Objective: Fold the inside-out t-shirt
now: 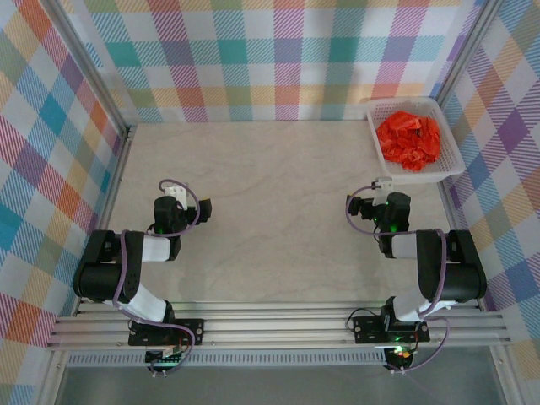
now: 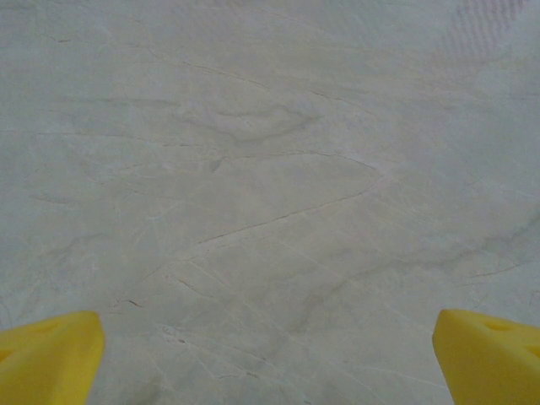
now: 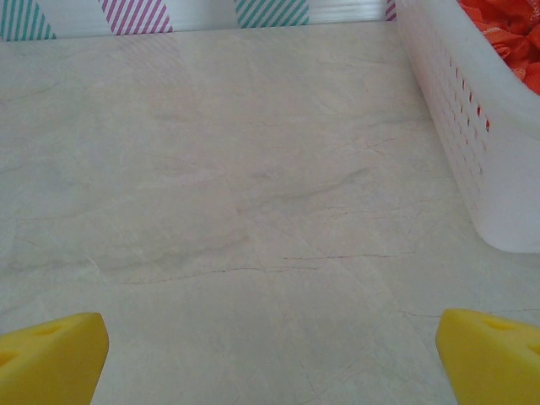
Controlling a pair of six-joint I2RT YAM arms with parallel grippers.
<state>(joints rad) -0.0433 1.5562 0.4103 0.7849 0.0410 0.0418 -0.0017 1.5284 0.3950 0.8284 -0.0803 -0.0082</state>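
A crumpled bright orange fabric t-shirt (image 1: 408, 141) lies bunched inside a white plastic mesh basket (image 1: 450, 171) at the far right corner of the pale marbled bench (image 1: 270, 169). The left end effector (image 2: 270, 359) and right end effector (image 3: 270, 359) stand wide open, gripping nothing, the right near the basket's front edge, broad bench between them.

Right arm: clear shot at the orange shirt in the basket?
Probably yes. The right gripper is open, and the t-shirt sits bunched in the basket just ahead, to its right. Nothing lies between; only the basket wall to clear from above.
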